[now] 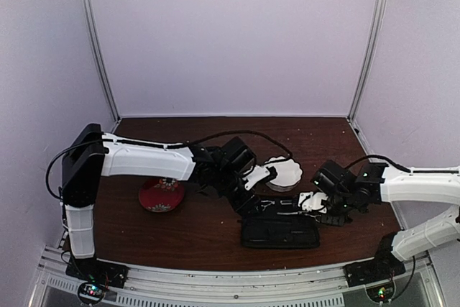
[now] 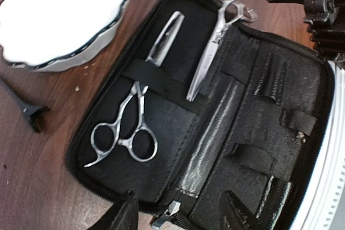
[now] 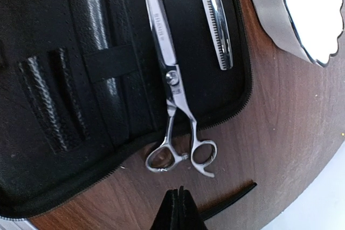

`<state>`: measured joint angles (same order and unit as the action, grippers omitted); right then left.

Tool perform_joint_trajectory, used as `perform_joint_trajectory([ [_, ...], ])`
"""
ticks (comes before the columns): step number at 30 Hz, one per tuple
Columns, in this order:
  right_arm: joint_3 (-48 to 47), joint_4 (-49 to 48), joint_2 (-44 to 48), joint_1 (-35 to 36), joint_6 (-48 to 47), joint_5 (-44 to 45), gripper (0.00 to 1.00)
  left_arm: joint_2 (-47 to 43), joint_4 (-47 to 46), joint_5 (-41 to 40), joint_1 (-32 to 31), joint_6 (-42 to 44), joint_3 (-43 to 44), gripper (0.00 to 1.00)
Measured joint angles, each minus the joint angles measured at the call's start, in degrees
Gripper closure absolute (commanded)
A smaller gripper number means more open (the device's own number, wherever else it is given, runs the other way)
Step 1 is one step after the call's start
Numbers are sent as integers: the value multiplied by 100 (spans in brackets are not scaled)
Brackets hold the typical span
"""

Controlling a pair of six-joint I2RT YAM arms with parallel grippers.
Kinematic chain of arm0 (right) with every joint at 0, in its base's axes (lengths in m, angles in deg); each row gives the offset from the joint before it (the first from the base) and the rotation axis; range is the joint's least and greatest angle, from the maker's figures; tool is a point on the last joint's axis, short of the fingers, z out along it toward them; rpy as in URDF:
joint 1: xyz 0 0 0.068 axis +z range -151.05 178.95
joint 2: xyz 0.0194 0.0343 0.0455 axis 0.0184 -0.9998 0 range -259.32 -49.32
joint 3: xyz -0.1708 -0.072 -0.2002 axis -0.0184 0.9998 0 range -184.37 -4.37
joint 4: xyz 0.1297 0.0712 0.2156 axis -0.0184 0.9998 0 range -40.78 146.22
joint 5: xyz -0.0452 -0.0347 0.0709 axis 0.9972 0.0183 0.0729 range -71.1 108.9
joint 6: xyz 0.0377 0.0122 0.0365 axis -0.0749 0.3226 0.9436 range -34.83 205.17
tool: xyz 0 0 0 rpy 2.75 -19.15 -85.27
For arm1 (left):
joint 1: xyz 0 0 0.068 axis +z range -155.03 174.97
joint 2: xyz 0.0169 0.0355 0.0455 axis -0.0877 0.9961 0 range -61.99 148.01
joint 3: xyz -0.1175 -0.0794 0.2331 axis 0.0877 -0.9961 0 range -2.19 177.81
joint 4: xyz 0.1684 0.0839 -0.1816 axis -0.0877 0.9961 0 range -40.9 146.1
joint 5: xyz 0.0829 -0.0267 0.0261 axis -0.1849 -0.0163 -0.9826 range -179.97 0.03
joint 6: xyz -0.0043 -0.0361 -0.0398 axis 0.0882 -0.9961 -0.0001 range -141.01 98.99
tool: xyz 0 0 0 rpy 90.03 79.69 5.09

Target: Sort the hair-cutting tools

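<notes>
Judging from how things lie, the sorting is about a quarter done. One pair, the strapped scissors (image 2: pixel 125 133), sits in the open case (image 2: pixel 242 111) with its blades tucked under an elastic band (image 2: pixel 172 87). The loose scissors (image 3: pixel 168 68) only lie slantwise across the lining, under no band, and their finger rings hang past the zip rim onto the tabletop (image 2: pixel 48 187). Both black clips are out of the case. The near clip (image 3: pixel 234 197) is just beside those rings, and the far clip (image 2: pixel 27 116) is by the white dish (image 2: pixel 59 14).

The left gripper (image 2: pixel 180 214) hangs over the case's left rim with its fingers apart and nothing between them. The right gripper (image 3: pixel 180 208) has its fingers pressed together and empty, poised over the tabletop just off the overhanging rings.

Room is tight around the case. The white dish nearly touches one corner of it, and the two grippers face each other across it, so a reach from either side risks crowding the other arm. The raised zip rim would probably catch a blade slid in flat. The overhanging rings offer the easiest hold, since there is air beneath their edge. More bare tabletop lies on the left, towards the red plate (image 1: pixel 161 195).
</notes>
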<state>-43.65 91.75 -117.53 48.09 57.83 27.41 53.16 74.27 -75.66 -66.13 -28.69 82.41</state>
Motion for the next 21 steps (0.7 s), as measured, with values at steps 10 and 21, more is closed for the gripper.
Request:
perform_joint_trajectory([
  [10, 24, -13, -210, 101, -74, 625, 98, -92, 201, -219, 42, -721, -365, 48],
  [21, 22, -105, -223, -979, -151, -195, 79, -92, 234, -138, 164, -1091, -592, 48],
])
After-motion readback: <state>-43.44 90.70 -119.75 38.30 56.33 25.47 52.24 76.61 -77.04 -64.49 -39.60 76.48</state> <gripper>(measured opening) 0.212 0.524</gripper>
